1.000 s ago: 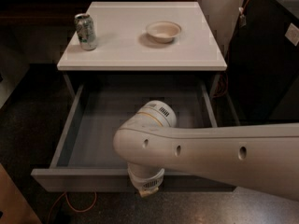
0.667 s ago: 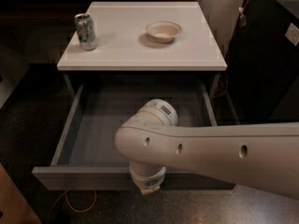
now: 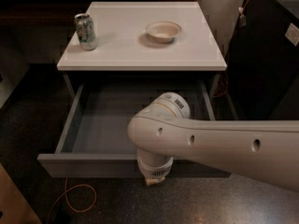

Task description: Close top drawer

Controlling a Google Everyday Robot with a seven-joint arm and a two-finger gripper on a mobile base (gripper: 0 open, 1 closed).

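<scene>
Dark flooring surrounds a white tabletop (image 3: 140, 55) carrying a can (image 3: 86, 31) and a bowl (image 3: 163, 31). Below it the top drawer (image 3: 88, 164) stands pulled far out toward the near side, so the closing push appears only just begun. The gripper (image 3: 154, 175) hangs right at the drawer's near front panel, right of centre; whether it is spread or pressed together cannot be told.

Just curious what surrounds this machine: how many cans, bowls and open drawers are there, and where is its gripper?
Cans: 1, the can on the white cabinet top.
Bowls: 1, the bowl on the same top.
Open drawers: 1, the top drawer, pulled out.
Total: 3.
The gripper is down in front of the drawer's front panel.
</scene>
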